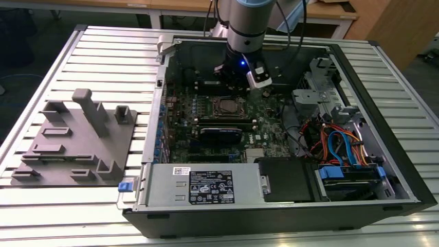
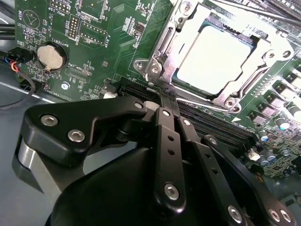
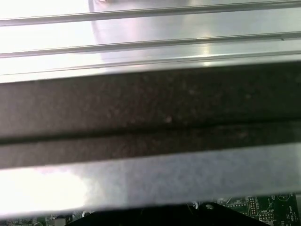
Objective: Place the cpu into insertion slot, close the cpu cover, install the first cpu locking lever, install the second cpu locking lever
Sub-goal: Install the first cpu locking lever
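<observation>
The cpu (image 2: 214, 56), pale and square, lies in the insertion slot (image 1: 226, 107) on the green motherboard. The silver cpu cover (image 2: 237, 87) is folded down around it, so the chip's top shows through its window. A thin metal locking lever (image 2: 164, 44) runs along one side of the socket, and another thin rod (image 2: 254, 10) crosses beyond the socket. My gripper (image 2: 165, 100) is shut, its black fingers (image 2: 164, 141) pressed together with their tips at the socket's near corner by the lever's end. I cannot tell whether anything is pinched. In the exterior view the gripper (image 1: 240, 77) hangs inside the case just behind the socket.
The open computer case (image 1: 384, 92) lies on a slatted metal table. A grey fixture block (image 1: 75, 139) lies at the exterior view's left. A power supply (image 1: 205, 185), drive bay cables (image 1: 343, 149), a black card (image 1: 219, 135), a coin battery (image 2: 49, 55) and memory slots (image 2: 211, 125) surround the socket.
</observation>
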### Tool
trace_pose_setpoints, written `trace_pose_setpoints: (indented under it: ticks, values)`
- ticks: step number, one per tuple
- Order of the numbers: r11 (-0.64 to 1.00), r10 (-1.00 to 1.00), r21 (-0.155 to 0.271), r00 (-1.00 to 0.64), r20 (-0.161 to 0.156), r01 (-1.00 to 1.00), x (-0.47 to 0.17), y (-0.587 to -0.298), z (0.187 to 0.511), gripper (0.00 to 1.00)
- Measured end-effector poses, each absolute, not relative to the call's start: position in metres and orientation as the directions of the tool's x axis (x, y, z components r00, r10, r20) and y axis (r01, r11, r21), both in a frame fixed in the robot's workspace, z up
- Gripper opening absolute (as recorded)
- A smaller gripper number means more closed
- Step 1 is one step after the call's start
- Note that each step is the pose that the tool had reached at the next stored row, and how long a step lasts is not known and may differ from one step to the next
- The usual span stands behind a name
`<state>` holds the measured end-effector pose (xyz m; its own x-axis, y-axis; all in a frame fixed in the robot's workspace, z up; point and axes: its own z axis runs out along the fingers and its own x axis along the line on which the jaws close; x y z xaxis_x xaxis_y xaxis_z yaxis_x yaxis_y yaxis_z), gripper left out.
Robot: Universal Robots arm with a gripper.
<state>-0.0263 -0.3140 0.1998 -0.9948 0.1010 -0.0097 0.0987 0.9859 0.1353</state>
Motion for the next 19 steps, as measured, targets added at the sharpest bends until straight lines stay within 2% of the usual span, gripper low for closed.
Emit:
trace_pose_setpoints:
  ticks: [19]
  values:
    - [0.987,0.101,0.128,-0.995,-0.01,0.099,-0.0263,-0.314,0.1978,0.11]
